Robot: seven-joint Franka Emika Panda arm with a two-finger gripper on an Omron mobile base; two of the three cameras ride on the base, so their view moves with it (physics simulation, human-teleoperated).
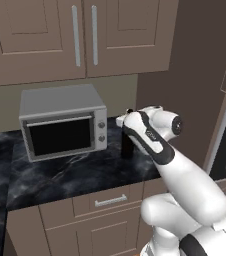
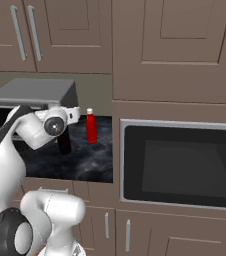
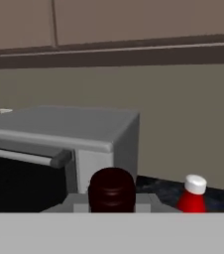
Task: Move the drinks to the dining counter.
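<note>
A tall dark wine bottle (image 1: 127,148) (image 2: 64,144) stands on the black marble top, just right of the toaster oven. My gripper (image 3: 112,207) (image 1: 127,121) is at its neck from the front and shut on it. In the hand view the dark bottle top (image 3: 112,189) rises between the two finger tips. A slim red bottle (image 2: 91,127) (image 3: 193,196) with a white cap stands behind and to the right, near the wall, apart from the gripper. The dining counter is out of view.
A grey toaster oven (image 1: 62,125) sits close to the left of the wine bottle. Brown wall cabinets (image 1: 80,35) hang above. The marble top (image 1: 75,175) lies over brown drawers. A built-in oven (image 2: 180,165) in a tall cabinet bounds the right side.
</note>
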